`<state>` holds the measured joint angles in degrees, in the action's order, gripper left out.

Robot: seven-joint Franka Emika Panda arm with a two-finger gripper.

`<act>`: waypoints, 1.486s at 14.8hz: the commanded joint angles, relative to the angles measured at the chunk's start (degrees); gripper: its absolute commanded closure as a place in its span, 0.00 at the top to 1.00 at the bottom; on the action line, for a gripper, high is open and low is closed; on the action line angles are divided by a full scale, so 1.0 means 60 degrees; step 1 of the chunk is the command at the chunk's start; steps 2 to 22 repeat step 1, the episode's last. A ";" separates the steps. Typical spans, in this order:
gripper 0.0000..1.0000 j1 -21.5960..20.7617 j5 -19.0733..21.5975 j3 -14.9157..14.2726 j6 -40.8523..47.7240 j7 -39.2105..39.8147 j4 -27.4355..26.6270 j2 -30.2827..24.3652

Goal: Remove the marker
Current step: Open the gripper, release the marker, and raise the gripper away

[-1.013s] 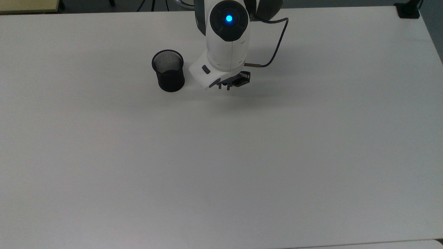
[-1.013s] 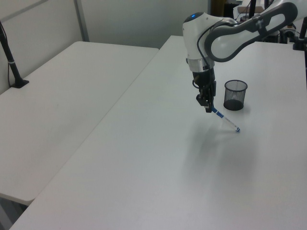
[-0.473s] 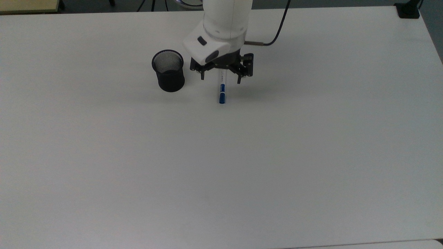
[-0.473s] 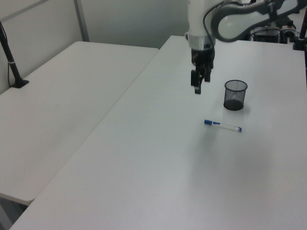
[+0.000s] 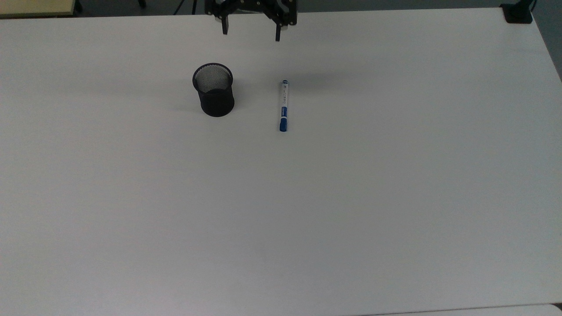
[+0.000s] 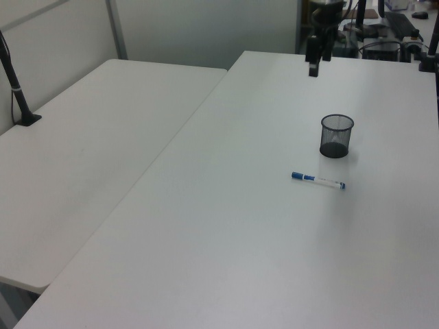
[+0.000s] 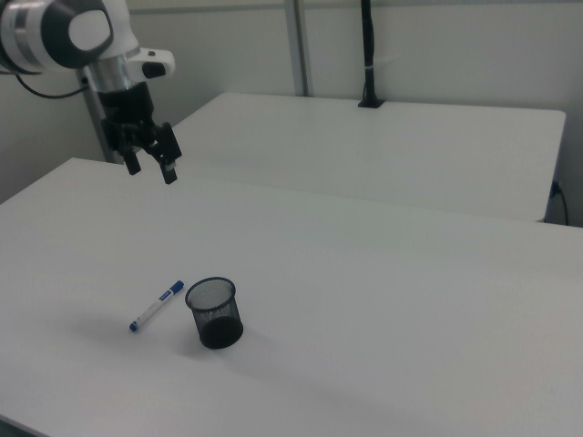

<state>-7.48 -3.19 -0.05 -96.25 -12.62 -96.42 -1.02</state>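
The marker point(image 5: 283, 105), a slim white barrel with a blue cap and faint blue print, lies flat on the smooth white table point(image 5: 351, 210), near but apart from the black mesh cup point(image 5: 213, 90), a round wire cylinder standing upright. The print is too small to read. The gripper point(image 5: 250, 30) hangs high above the table's far edge in the top view, its black fingers spread wide and holding nothing; its upper body is cut off there. Bare tabletop spreads around marker and cup.
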 commanded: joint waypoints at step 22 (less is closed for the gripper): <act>1.00 0.0015 0.0092 -0.0021 0.0338 0.0243 -0.0306 -0.0402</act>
